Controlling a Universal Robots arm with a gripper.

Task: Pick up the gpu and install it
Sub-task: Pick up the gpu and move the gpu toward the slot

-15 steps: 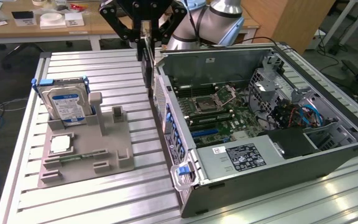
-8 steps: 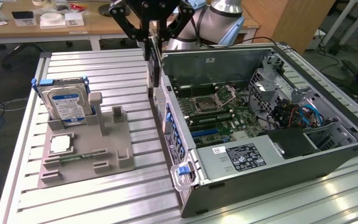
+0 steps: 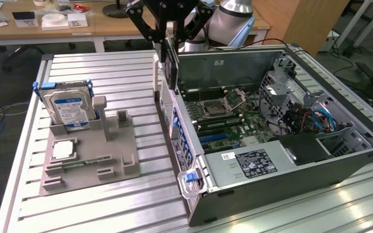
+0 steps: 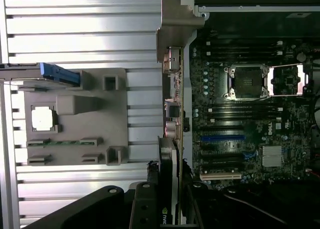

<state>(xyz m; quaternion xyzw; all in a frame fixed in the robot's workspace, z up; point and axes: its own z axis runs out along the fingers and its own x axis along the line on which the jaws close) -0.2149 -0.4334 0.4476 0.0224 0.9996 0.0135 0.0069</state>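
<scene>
The fingers (image 3: 153, 35) are pinching the gpu (image 3: 170, 65) by its two flat faces. The card is hanging upright and edge-on at about twelve o'clock in the exterior view. The gripper (image 3: 171, 38) is hovering by the rear wall of the computer case (image 3: 342, 160); I cannot tell whether the card is touching it. The blue slot (image 3: 215, 138) on the motherboard (image 3: 228, 114) is lying toward five o'clock from the card. Doing this step well, I judge, means carrying the card without tilt, clearing the wall, squaring its connector edge to the slot, and avoiding any twist in the grip.
</scene>
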